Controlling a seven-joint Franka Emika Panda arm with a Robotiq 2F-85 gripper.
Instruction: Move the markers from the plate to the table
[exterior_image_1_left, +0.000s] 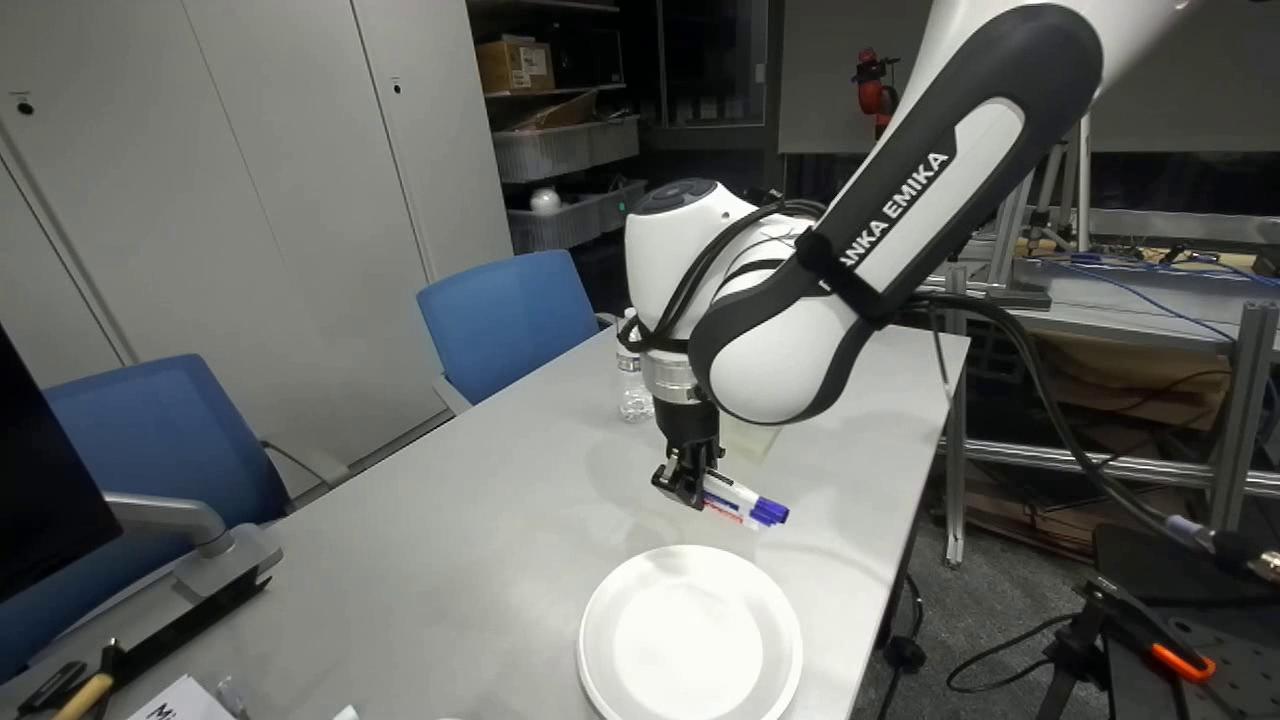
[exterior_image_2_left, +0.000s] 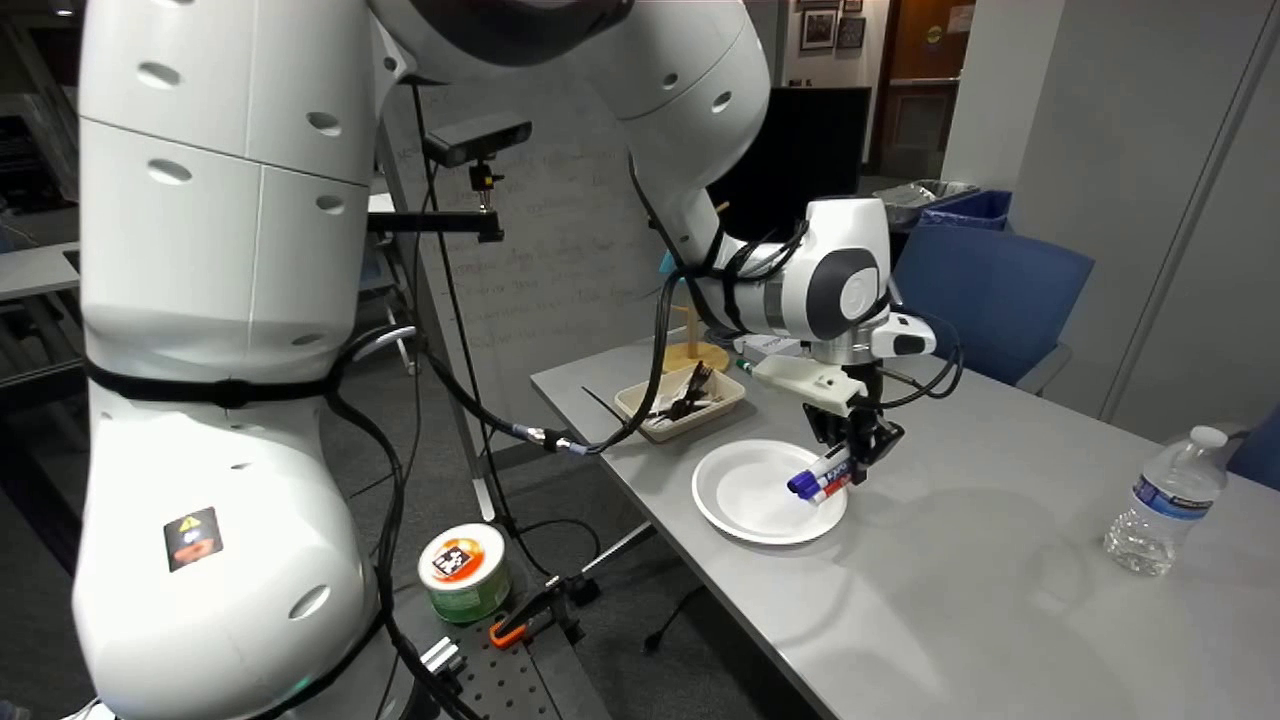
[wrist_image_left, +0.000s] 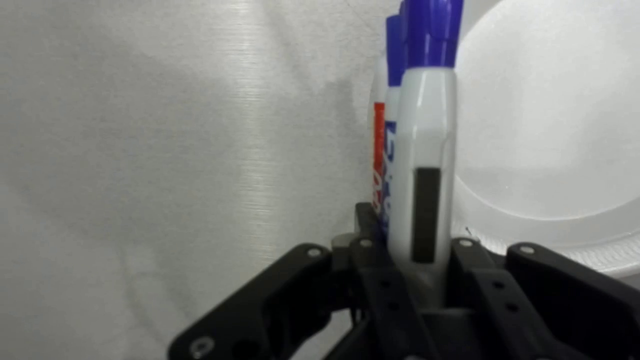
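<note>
1. The long rectangular table, smooth and pale grey, is the destination; the set-down is left to do.
2. The round white plate with a raised rim, paper or plastic, lies near the table's three o'clock edge in an exterior view.
3. The black, metal-looking jaws hang at its twelve o'clock there, clenched.
4. In their grasp, off the plate and above the table, are three slim white-barrelled markers, plastic by their look, two blue-capped, one red-labelled; lifting seems done, lowering and letting go remain.
</note>
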